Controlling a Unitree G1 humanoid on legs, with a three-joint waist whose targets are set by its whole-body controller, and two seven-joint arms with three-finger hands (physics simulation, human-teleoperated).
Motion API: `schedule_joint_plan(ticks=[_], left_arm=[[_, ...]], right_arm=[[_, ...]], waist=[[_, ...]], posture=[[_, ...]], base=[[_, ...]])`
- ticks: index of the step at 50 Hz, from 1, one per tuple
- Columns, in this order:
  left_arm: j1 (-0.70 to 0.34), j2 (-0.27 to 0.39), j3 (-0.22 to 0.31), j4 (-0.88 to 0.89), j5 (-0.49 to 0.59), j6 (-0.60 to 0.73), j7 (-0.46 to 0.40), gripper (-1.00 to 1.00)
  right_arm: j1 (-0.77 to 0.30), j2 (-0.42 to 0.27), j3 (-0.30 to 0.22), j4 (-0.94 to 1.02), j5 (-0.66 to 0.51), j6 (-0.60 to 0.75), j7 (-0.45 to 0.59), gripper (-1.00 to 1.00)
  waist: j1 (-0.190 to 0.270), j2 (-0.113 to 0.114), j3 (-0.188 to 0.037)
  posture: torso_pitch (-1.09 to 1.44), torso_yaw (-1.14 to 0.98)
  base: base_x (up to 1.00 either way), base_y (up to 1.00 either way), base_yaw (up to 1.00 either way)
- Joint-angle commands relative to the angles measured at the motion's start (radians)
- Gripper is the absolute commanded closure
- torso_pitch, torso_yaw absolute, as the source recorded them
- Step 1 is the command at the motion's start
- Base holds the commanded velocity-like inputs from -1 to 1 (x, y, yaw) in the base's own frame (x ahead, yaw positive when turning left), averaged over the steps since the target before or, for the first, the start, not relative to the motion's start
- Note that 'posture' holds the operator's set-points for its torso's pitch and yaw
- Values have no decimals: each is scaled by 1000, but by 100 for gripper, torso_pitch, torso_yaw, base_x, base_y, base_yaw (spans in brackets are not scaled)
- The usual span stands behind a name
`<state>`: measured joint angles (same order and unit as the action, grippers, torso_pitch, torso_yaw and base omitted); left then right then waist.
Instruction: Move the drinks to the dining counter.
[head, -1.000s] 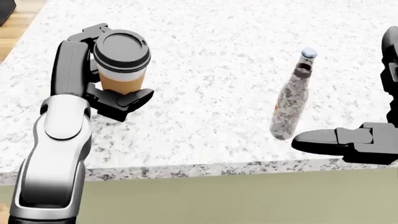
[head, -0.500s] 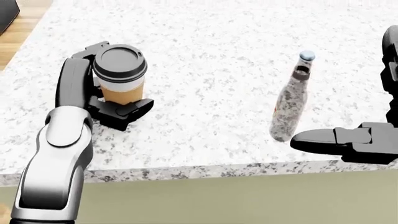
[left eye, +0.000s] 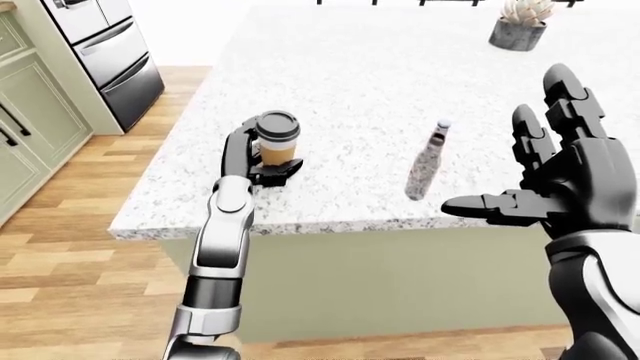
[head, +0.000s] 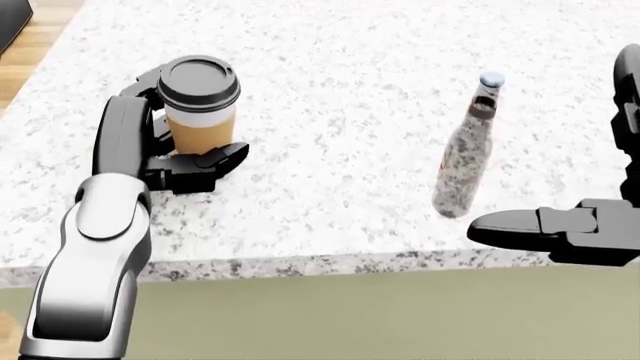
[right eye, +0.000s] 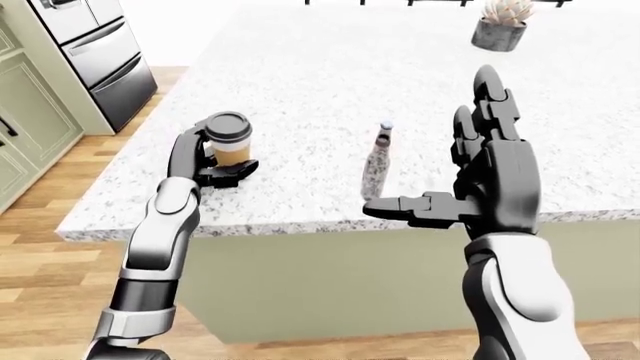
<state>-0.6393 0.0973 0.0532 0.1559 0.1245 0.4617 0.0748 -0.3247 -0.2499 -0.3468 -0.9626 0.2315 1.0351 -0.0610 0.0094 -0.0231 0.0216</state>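
The coffee cup (head: 200, 105) stands upright on the bench (head: 340, 157), near the bench's left edge and not far from its near edge in the head view. The left robot hand (head: 175, 154) is wrapped around the lower part of the cup: the palm and long fingers are on the cup's left side, and the thumb (head: 215, 159) lies across its base on the near side. I judge this as a grasp on the cup, though how firmly it presses I cannot tell, nor whether the cup rests on the bench or hangs just above it.

The bottle (head: 463, 150) also stands upright, with its long axis vertical and the cap (head: 490, 79) on top. It is close to the near edge of the bench, well apart from the cup and to the right of it.

The right robot hand (right eye: 480, 191) is released, with fingers spread and pointing up and the thumb (head: 520, 223) stretched out toward the left. The bottle lies to the left of this palm and a little farther over the bench; the thumb tip is just beside the bottle's base but seems not to touch it. The right robot hand is clearly the nearer one to the bottle. The coming move is probably for the left hand to let go of the cup and the robot to draw away, with the bottle left standing on the bench.
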Motion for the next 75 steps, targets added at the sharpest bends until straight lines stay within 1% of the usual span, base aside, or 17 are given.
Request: schedule_joint_plan(ticks=[1, 17, 22, 23, 42, 44, 45, 48, 54, 60, 61, 64, 65, 66, 67, 70, 75], left_arm=[[-31, 5, 2, -33, 4, -23, 3, -18], [-25, 12, 8, -53, 4, -15, -1, -76], [-21, 20, 13, -87, 3, 8, -4, -76], [25, 62, 60, -261, -1, 106, -16, -100], [115, 119, 114, -713, -16, 381, -54, -100], [133, 133, 117, -811, -9, 440, -73, -100], [143, 138, 123, -865, -6, 470, -86, -100], [151, 147, 127, -982, 1, 556, -120, -100], [168, 147, 165, -1058, -11, 597, -153, -100], [177, 137, 153, -1084, -22, 619, -154, -100], [181, 138, 146, -1084, -17, 613, -151, -100], [174, 140, 140, -1095, -11, 629, -153, -100], [173, 138, 134, -1099, -8, 631, -154, -100], [171, 136, 127, -1102, -5, 633, -152, -100], [168, 134, 122, -1101, -1, 633, -153, -100], [168, 123, 107, -1114, 0, 651, -156, -100], [167, 123, 99, -1118, 11, 651, -169, -100]], right_arm=[[-18, -9, -7, -20, -2, -34, 1, -100], [-10, -7, -10, -28, 3, -38, 1, -100], [-11, -7, -10, -33, 5, -34, 0, -100], [-30, -14, -19, -52, 15, -4, -3, -100], [-33, -32, -43, -68, 41, 5, -16, -100], [-37, -36, -44, -72, 41, 26, -25, -100], [-36, -36, -43, -73, 42, 34, -25, -100], [-35, -35, -47, -83, 45, 43, -25, -100], [-37, -39, -53, -84, 63, 44, -26, -100], [-20, -25, -52, -77, 84, 32, -14, -100], [-27, -10, -69, -74, 112, 48, -13, -100], [-27, -17, -81, -77, 153, 52, -27, -100], [-25, -20, -79, -74, 158, 47, -33, -100], [-24, -22, -79, -73, 162, 44, -37, -100], [-19, -25, -77, -72, 165, 41, -41, -100], [-26, -31, -74, -70, 180, 50, -57, -100], [-24, -34, -77, -72, 206, 45, -71, -100]], waist=[[0, -2, -20], [-1, -2, -23], [-1, -1, -24], [-1, -1, -25], [-6, 8, -15], [-5, 16, -29], [-7, 17, -63], [-8, 20, -37], [-9, 21, -33], [-6, -14, -22], [-6, 0, -29], [-10, 49, 38], [-6, 72, 44], [-2, 127, 16], [2, 88, 63], [-18, 85, 13], [-22, 46, 17]], posture=[[0, 0], [0, 0], [0, 0], [0, 0], [0, 0], [0, 0], [0, 0], [0, 0], [0, 0], [0, 0], [0, 0], [0, 0], [0, 0], [0, 0], [0, 0], [0, 0], [0, 0]], base=[[0, 0, 0], [0, 0, 0], [0, 0, 0], [0, 0, 0], [0, 0, 0], [-39, 0, 0], [-100, 0, 0], [-100, 0, 0], [-100, 0, 0], [-95, 0, 0], [-33, 0, 0], [-23, 0, -64], [-17, 0, -100], [-16, 0, -100], [-16, 0, -100], [-16, 0, -100], [-17, 0, -100]])
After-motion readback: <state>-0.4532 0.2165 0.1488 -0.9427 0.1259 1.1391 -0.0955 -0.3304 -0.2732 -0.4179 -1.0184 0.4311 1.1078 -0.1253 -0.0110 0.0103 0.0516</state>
